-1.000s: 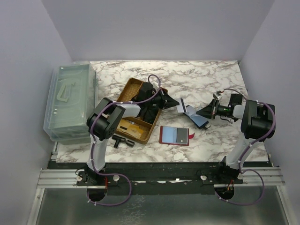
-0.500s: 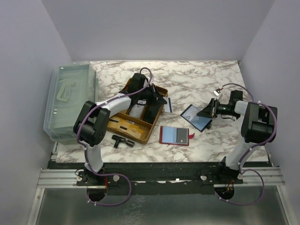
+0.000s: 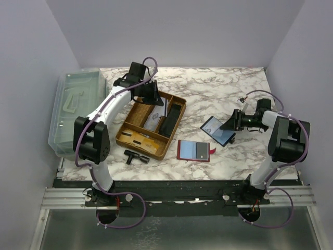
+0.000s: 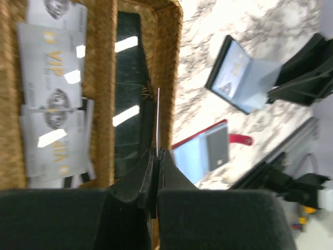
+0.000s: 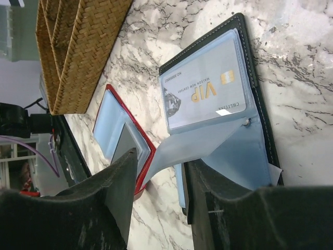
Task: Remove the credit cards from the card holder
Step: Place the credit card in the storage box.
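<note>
The black card holder (image 3: 218, 130) lies open on the marble, and a silver VIP credit card (image 5: 204, 92) sits in its clear sleeve. My right gripper (image 5: 161, 161) is open at the holder's right edge. A pale blue flap (image 5: 179, 148) of the holder rises between its jaws without being pinched. My left gripper (image 4: 157, 152) hovers over the wicker tray (image 3: 134, 140), shut on a thin card (image 4: 158, 120) seen edge-on. Several silver cards (image 4: 49, 104) lie in the tray's middle compartment. A black wallet (image 4: 128, 94) fills the compartment beside them.
A red card holder (image 3: 195, 150) lies open between the tray and the black holder. A black T-shaped tool (image 3: 136, 156) rests near the table's front edge. A clear plastic bin (image 3: 78, 112) stands along the left side.
My left arm swung away from the black holder to over the tray's far end, still shut on a card. My right gripper opened and the holder dropped flatter.
</note>
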Controlling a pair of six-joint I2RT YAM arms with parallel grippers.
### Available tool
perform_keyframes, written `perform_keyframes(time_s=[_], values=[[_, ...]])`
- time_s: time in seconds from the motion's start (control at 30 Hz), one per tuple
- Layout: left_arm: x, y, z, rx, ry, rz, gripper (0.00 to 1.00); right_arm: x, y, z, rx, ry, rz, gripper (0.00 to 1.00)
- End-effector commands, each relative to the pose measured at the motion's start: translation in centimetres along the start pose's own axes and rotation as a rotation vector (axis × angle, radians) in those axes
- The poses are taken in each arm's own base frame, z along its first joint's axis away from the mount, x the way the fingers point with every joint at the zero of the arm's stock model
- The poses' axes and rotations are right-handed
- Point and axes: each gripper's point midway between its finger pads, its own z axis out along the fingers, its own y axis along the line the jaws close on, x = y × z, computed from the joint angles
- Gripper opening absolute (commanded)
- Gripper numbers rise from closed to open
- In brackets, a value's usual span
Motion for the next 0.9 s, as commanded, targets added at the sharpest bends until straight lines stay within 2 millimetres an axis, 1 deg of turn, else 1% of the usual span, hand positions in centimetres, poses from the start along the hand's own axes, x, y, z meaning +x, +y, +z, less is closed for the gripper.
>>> perform_keyframes(time_s=[0.0, 0.2, 0.27, 0.57, 0.87], values=[[1.6, 4.0, -1.7, -0.191, 0.150, 0.185, 0.00, -0.4, 0.6, -0.5, 0.018, -0.002, -0.069, 0.46], [0.0, 5.7, -2.8, -0.295, 0.173, 0.339, 0.00, -0.3, 0.7, -0.5, 0.014, 0.001, -0.074, 0.46], [0.0, 6.0, -2.9, -0.296, 0.190, 0.385, 0.00, -0.3, 0.6, -0.5, 0.013, 0.003, -0.073, 0.47], [0.7, 7.8, -1.3, -0.297, 0.264, 0.430, 0.00, -0.2, 0.7, -0.6, 0.013, 0.006, -0.077, 0.47], [0.7, 8.2, 0.1, -0.279, 0.285, 0.431, 0.00, -0.2, 0.6, -0.6, 0.013, 0.007, -0.076, 0.47]])
